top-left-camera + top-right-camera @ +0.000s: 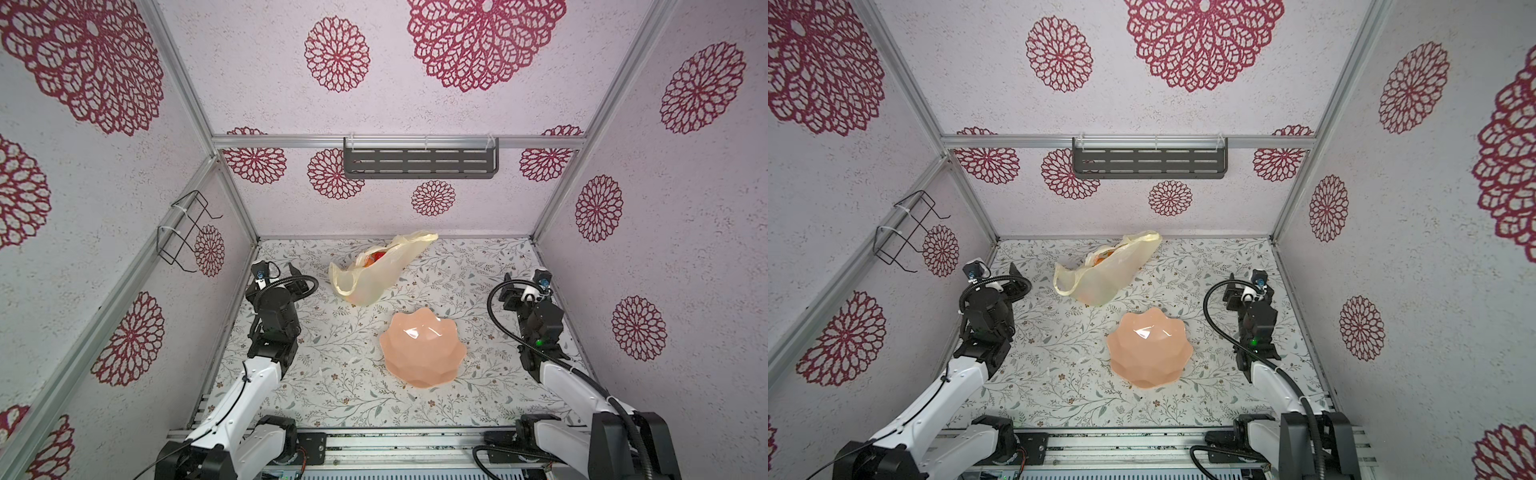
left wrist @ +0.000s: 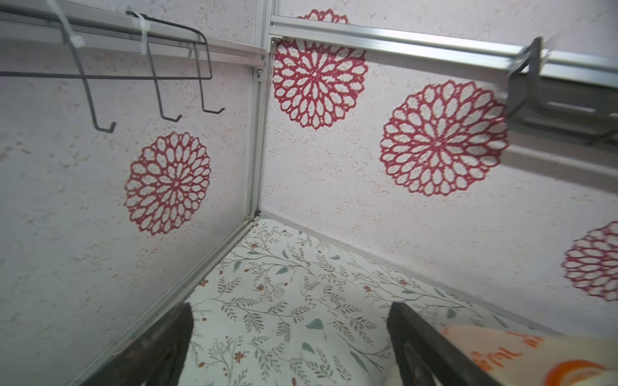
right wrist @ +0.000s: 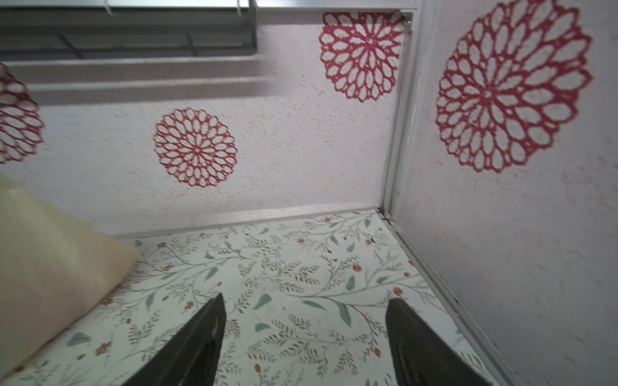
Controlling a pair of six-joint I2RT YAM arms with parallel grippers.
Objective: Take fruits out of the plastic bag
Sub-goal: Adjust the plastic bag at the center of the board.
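Thin, crinkly cream-yellow plastic bag with orange citrus prints lies slumped toward the back of the floral-print table. One loop handle points toward the left arm, the other toward the back wall; this shows in both top views. Glossy red and orange toy fruits show inside the bag's open mouth. A peach-pink scalloped bowl sits near the bag on its front side, not touching it.

Left gripper: jaws spread wide, only bare table between them. The bag's printed edge only looks close to one finger; they do not touch.

Right gripper: jaws apart, gripping nothing, well apart from the bag.
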